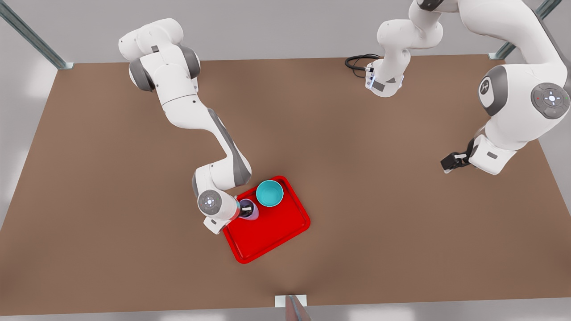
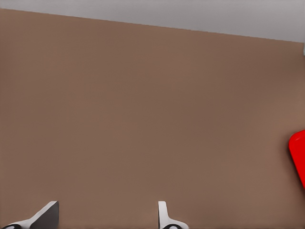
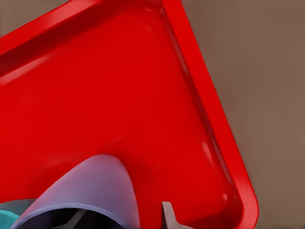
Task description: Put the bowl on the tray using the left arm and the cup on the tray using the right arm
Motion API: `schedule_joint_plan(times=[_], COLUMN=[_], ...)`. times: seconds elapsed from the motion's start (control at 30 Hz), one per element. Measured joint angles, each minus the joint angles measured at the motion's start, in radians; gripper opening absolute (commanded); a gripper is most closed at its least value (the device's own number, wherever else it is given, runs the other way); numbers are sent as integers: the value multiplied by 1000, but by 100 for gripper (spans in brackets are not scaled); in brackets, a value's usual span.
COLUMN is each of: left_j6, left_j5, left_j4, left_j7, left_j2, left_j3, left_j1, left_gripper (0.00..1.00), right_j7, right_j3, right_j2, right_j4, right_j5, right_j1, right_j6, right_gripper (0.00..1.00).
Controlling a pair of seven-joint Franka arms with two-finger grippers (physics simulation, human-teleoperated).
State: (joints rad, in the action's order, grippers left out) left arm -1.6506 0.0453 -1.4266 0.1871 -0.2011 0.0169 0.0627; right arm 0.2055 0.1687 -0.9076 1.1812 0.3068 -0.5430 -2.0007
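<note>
Teal bowl [image 1: 269, 193], lavender cup [image 1: 248, 209] on red tray [image 1: 276, 227]

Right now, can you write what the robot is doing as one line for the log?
bowl: on tray | cup: on tray, right gripper open at its rim | left gripper: open, empty, waiting apart over table

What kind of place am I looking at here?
Probably a simulated robot test bench, not a real room: two white arms over a bare brown table, grey walls, a red tray holding a bowl and cup.
</note>
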Motion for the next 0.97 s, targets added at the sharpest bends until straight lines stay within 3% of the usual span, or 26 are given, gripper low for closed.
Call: schedule_joint_plan(times=[0.47, 0.57, 0.63, 0.67, 0.7, 0.8, 0.97], left_j6=[-3, -3, -2, -1, -1, 1, 12], left_j5=[0, -1, -2, -2, -3, -4, -8], left_j4=[3, 3, 3, 3, 3, 3, 11], left_j7=[2, 2, 2, 2, 2, -12, -18], left_j2=[0, 0, 6, 7, 8, 7, 6], left_j3=[0, 0, 0, 0, 0, -1, 1], left_j1=[-1, -1, -2, -3, -6, -2, -5], left_gripper=[100, 100, 100, 100, 100, 100, 100], right_j7=[-3, 76, 57, -46, -181, -261, -253], right_j3=[0, -8, 36, 51, 40, -155, -176], right_j2=[23, 187, 319, 411, 502, 734, 774], right_j4=[-4, 11, -4, -5, 2, 138, 179], right_j5=[1, 1, -42, -153, -265, -394, -394], right_j1=[-4, -9, 41, 75, 138, 407, 430], right_j6=[16, 239, 441, 505, 519, 514, 514], right_gripper=[100, 100, 100, 100, 100, 100, 100])
